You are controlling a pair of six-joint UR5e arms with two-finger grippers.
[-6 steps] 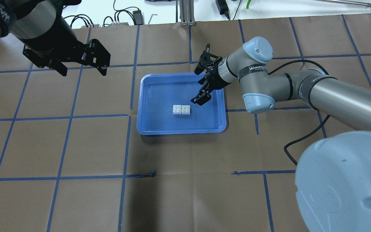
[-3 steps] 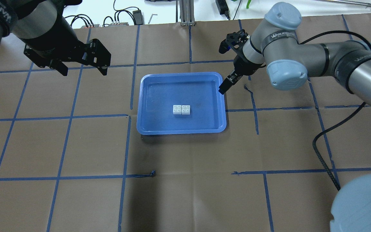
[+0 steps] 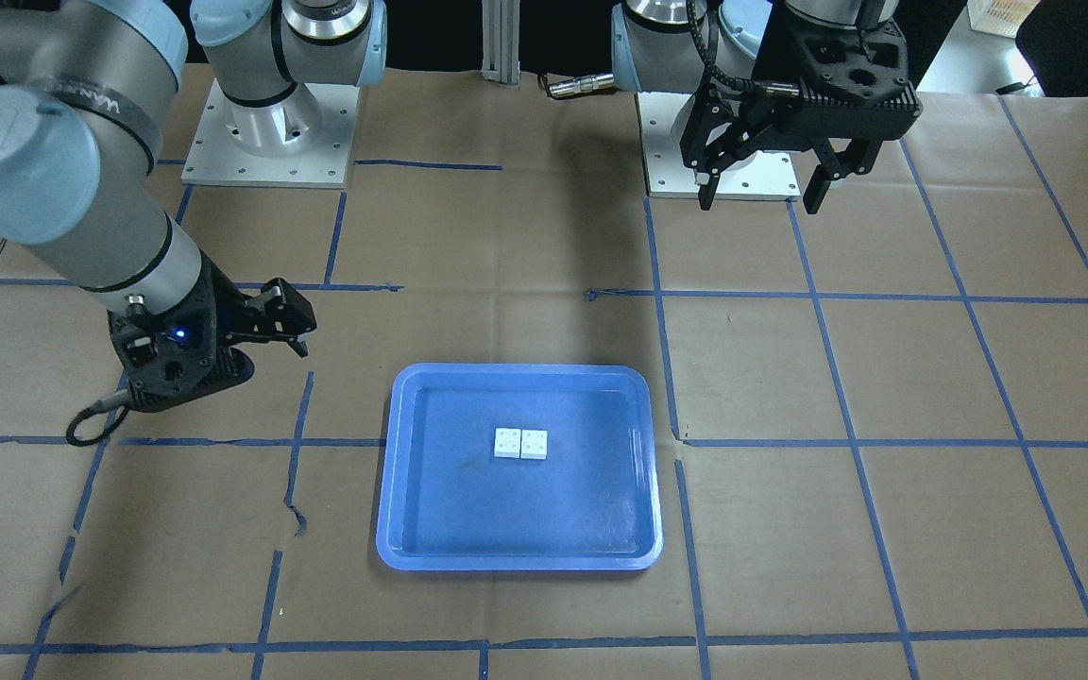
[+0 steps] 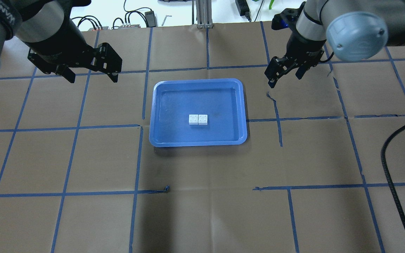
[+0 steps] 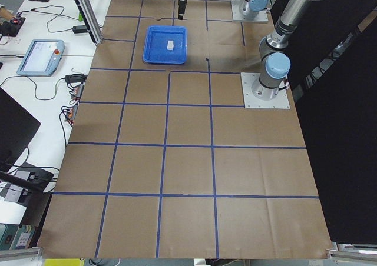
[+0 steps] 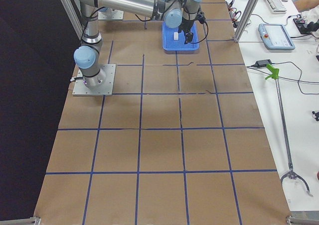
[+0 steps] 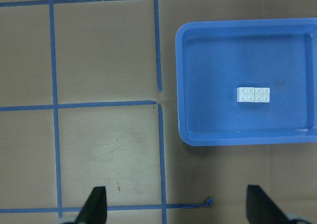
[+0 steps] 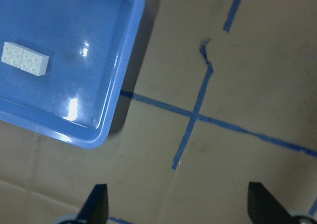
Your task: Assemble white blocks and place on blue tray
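The two white blocks sit joined side by side near the middle of the blue tray. They also show in the front view and in both wrist views. My left gripper hangs open and empty above the table, left of and beyond the tray. Its fingers are wide apart in the left wrist view. My right gripper is open and empty above the table, off the tray's far right corner. Its fingers are spread in the right wrist view.
Brown paper with a blue tape grid covers the table. A torn, lifted tape strip lies right of the tray. A black cable trails at the right side. Cables and adapters lie beyond the far edge.
My right gripper has moved out from over the tray, to the right and away, past its far right corner. The blocks and my left gripper have stayed put.
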